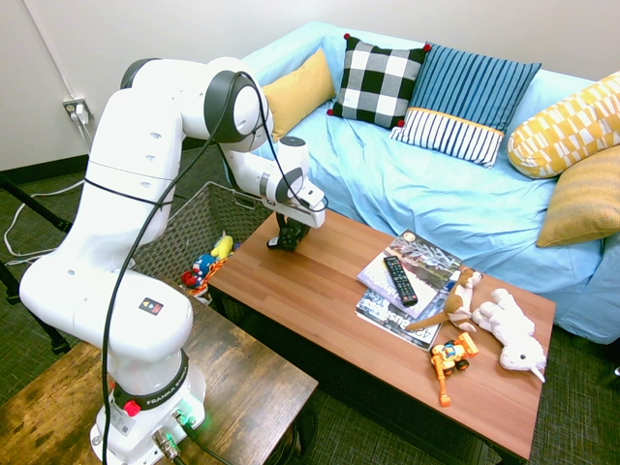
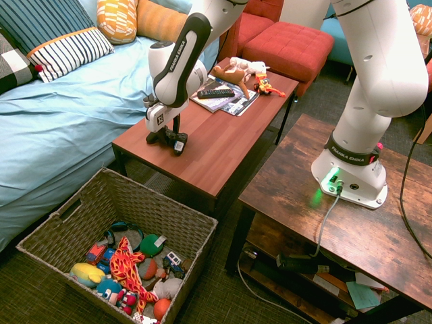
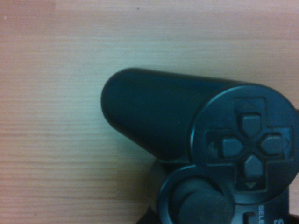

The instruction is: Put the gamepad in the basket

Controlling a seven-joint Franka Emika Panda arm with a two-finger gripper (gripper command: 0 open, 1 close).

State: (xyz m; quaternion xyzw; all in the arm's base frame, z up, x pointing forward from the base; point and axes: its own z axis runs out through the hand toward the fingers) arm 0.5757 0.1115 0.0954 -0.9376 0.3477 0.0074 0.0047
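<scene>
Pincer point(image 2: 169, 137) is closed on the gamepad point(image 2: 173, 140) at the counter point(image 2: 223, 145); if gripped off-centre, it could be dropped before the basket point(image 2: 192, 226).

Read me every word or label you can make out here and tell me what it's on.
"FRANKA EMIKA" on the arm's forearm.
"FRANKA EMIKA" on the band round the arm's base.
"SELE", cut off by the picture's edge, on the gamepad.
Arrow marks on the gamepad's direction pad.
Magazine cover print: too small to read.
</scene>
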